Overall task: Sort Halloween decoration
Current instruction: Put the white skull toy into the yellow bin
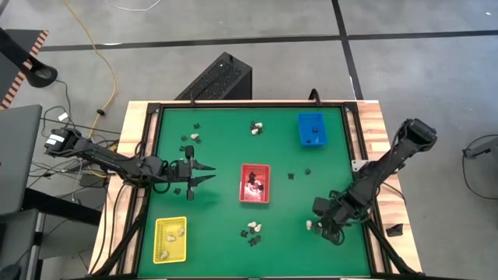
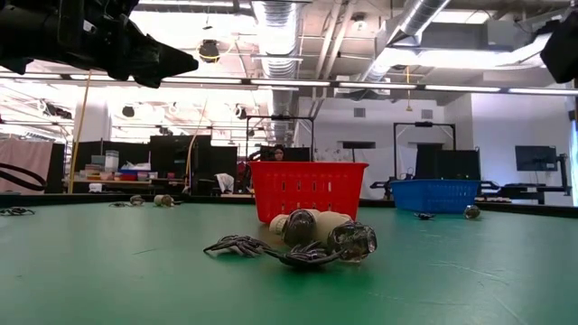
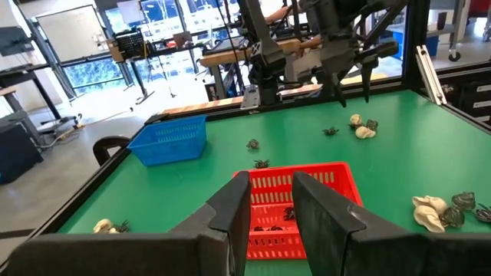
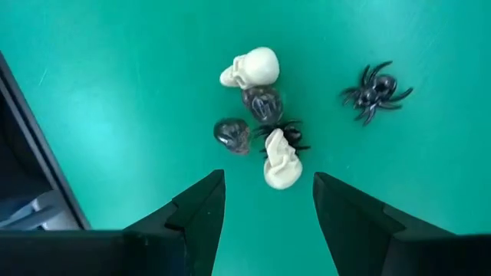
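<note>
Right gripper (image 4: 268, 203) hangs low over the green bench (image 1: 218, 140) near its right front corner, fingers spread wide and empty, a cluster of cream skulls (image 4: 252, 69) and a black spider (image 4: 375, 90) just beyond the tips. Left gripper (image 1: 204, 173) hovers left of the red tray (image 1: 254, 184), fingers slightly apart, holding nothing. More pieces lie scattered around.

A green table (image 1: 226, 148) with wooden side edges carried a red tray (image 1: 254, 184) at its middle, a blue tray (image 1: 312, 130) toward the far right and a yellow tray (image 1: 170, 239) at the near left, and a yellow cable (image 1: 102, 58) trailed across the grey floor beyond.
</note>
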### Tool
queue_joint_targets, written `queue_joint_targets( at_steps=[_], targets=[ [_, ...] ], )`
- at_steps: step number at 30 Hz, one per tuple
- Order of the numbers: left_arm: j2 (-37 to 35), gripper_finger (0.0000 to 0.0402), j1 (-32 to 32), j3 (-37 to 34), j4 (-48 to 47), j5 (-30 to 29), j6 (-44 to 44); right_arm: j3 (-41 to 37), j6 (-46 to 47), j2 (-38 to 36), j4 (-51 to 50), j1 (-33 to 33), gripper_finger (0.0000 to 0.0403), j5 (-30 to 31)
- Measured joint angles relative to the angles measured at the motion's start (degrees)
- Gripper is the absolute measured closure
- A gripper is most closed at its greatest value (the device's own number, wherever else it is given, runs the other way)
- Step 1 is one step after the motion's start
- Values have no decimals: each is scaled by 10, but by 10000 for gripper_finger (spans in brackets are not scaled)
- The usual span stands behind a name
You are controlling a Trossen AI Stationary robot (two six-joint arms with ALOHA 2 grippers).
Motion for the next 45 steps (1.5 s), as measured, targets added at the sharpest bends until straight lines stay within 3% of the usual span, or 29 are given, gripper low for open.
queue_joint_targets(
  at_steps=[9, 19, 25, 34, 39, 45],
  targets=[
    [0, 313, 0, 0, -1, 0, 2, -20, -3, 16, 18, 15, 173, 23],
    [0, 313, 0, 0, -4, 0, 3, -17, -74, 120, 61, 16, 174, 21],
    [0, 313, 0, 0, -4, 0, 3, -7, -86, 159, 51, 17, 212, 21],
    [0, 313, 0, 0, -6, 0, -1, 39, -93, 121, -34, 13, 323, 17],
    [0, 313, 0, 0, -10, 1, -1, 60, -93, 76, -62, 1, 333, 26],
    [0, 313, 0, 0, -12, 1, -5, 74, -110, 32, -63, -24, 336, 85]
  ],
)
